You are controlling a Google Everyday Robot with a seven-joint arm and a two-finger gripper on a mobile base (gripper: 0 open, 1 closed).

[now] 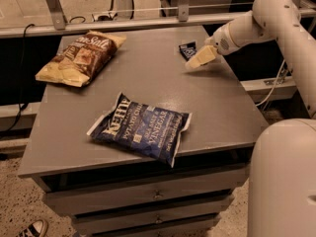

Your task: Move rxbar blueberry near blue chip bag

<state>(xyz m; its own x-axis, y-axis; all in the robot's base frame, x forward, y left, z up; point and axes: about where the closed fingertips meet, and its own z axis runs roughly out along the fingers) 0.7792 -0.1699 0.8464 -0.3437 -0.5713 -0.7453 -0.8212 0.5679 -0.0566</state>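
Observation:
The rxbar blueberry (187, 50) is a small dark navy wrapper lying flat near the table's far right edge. My gripper (199, 58) reaches in from the right on the white arm and sits just to the right of the bar and in front of it, low over the table and partly overlapping its right end. The blue chip bag (141, 128) with white "Kettle" and "Sea Salt & Vinegar" lettering lies near the table's front edge, well apart from the bar.
A brown-and-tan chip bag (80, 56) lies at the far left of the grey table (222, 107). The robot's white body (284, 181) stands at the front right. Drawers sit under the tabletop, and a rail runs behind the table.

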